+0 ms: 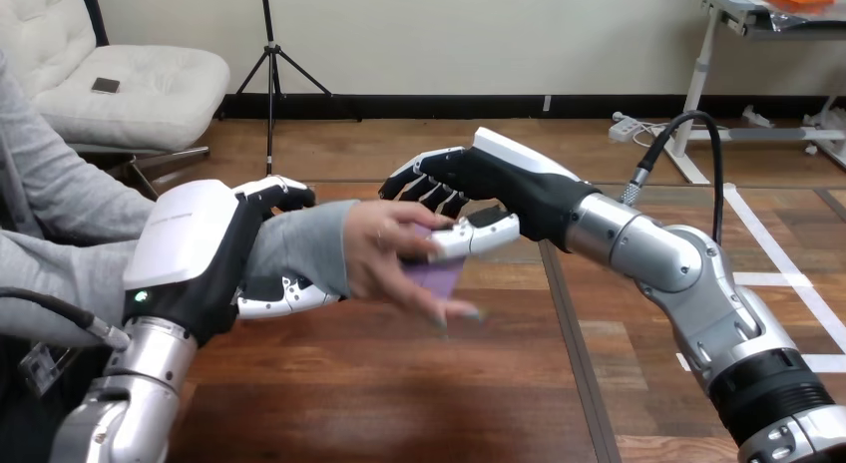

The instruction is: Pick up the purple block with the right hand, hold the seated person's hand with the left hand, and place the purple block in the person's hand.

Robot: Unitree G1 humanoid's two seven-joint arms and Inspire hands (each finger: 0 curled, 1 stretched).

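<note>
The person's hand [384, 253] reaches in from the left, held out sideways over the table's middle, with a grey sleeve over its wrist. My left hand [195, 248] is shut on that wrist, fingers curled over the top and thumb under it. The purple block [439, 276] lies against the person's palm, partly hidden by their fingers. My right hand [514, 184] comes in from the right with its fingers curled above the person's hand. Its thumb [474, 235] presses on the block's top edge, but the block sits in the person's hand, touching the palm.
The wooden table [399, 393] stretches bare below the joined hands. The person's other arm in a grey sleeve [50, 273] rests at the left edge, close to my left forearm [140, 373].
</note>
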